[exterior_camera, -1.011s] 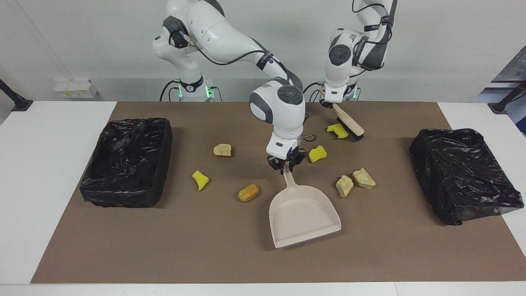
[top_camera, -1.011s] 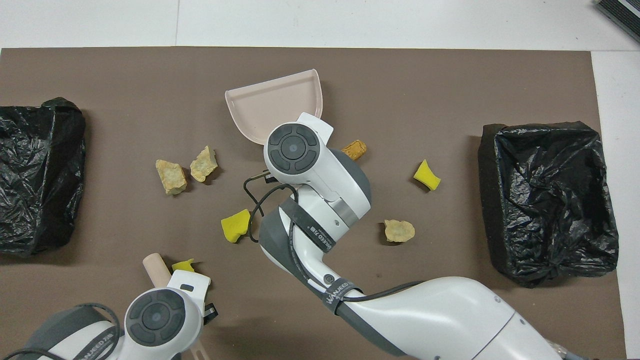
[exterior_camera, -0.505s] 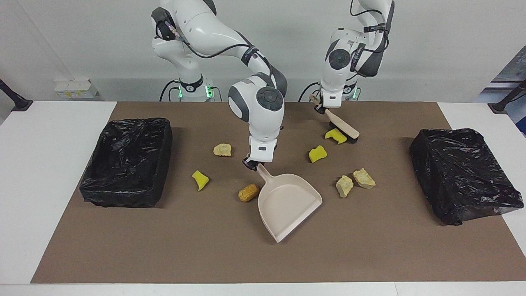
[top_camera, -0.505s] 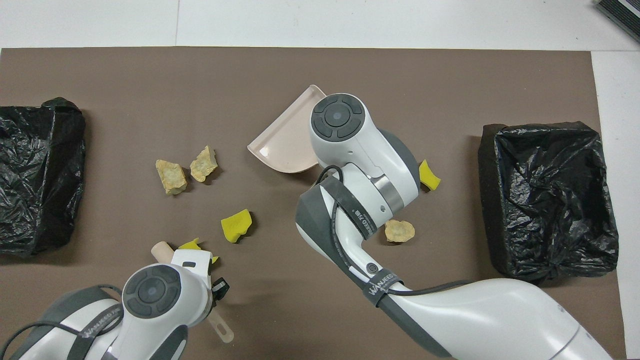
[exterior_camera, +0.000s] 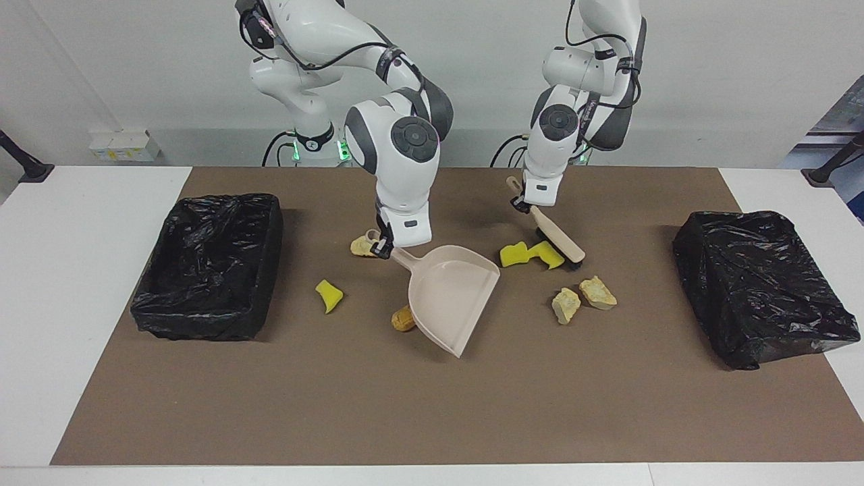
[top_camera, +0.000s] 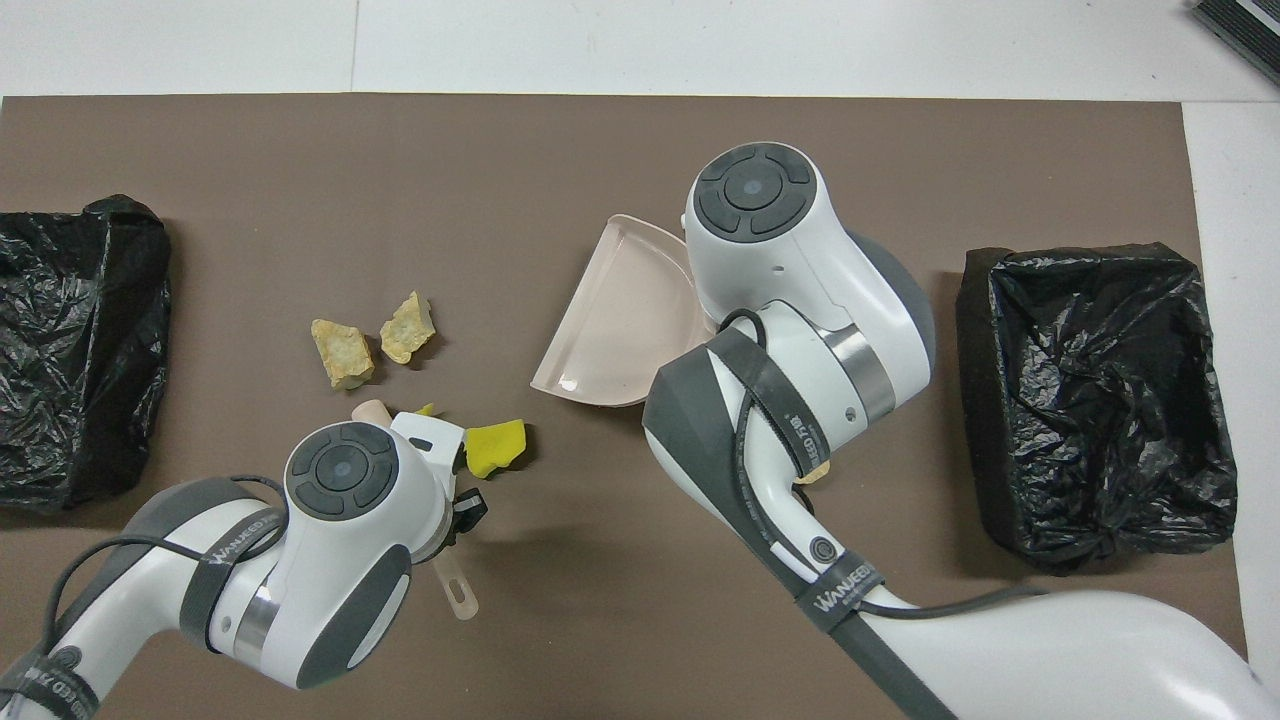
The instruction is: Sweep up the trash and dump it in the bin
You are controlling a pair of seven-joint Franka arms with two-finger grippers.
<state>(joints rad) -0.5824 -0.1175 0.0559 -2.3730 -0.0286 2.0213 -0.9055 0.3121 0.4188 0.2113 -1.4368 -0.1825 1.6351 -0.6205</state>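
Two claws are clamped: the right claw [exterior_camera: 382, 248] on the dustpan [exterior_camera: 451, 294] handle, the left claw [exterior_camera: 523, 204] on the brush [exterior_camera: 557, 237] handle, its bristles touching two yellow scraps [exterior_camera: 530, 254]; other trash [exterior_camera: 582, 298] dots the worktop [exterior_camera: 607, 391].

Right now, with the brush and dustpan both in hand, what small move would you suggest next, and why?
Probably the left gripper should push the brush and the two yellow sponge bits at its bristles toward the dustpan, whose open mouth, held by the right gripper, is turning toward them.

Dustpan [exterior_camera: 451, 297] swung (toward right-arm end); brush [exterior_camera: 557, 237] advanced
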